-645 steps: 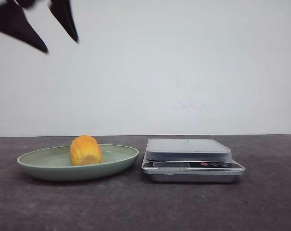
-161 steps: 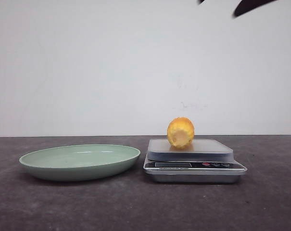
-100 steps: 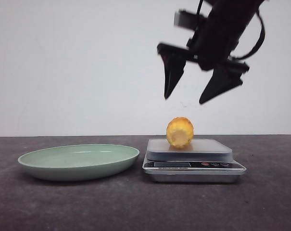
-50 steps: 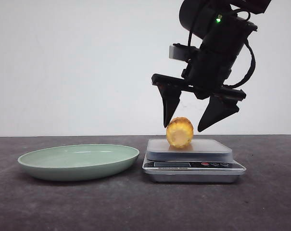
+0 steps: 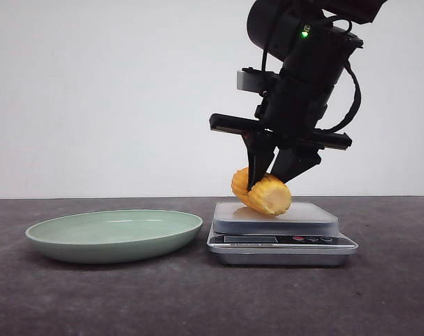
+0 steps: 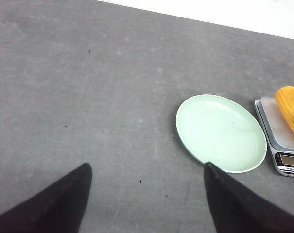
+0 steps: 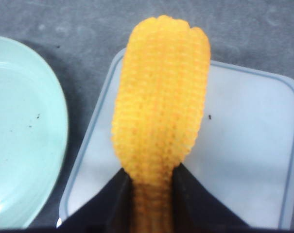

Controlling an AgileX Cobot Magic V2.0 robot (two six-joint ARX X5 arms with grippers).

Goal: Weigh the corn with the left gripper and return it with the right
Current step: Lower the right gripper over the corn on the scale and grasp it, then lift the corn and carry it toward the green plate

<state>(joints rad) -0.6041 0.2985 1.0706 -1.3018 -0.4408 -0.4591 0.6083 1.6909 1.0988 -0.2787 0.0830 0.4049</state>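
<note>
1. Since the corn (image 5: 263,193) lies tilted on the kitchen scale (image 5: 282,234) with the right claw (image 5: 271,183) clenched on one end, we judge the lift should go straight up and slowly, so the free end does not swing or slip out.
2. We would then carry it across to the green plate (image 5: 71,248) on the table (image 5: 197,301).
3. The cob is stubby, yellow-orange, with ribbed kernel rows.
4. The left claw (image 6: 147,194) hangs released, well apart.
</note>
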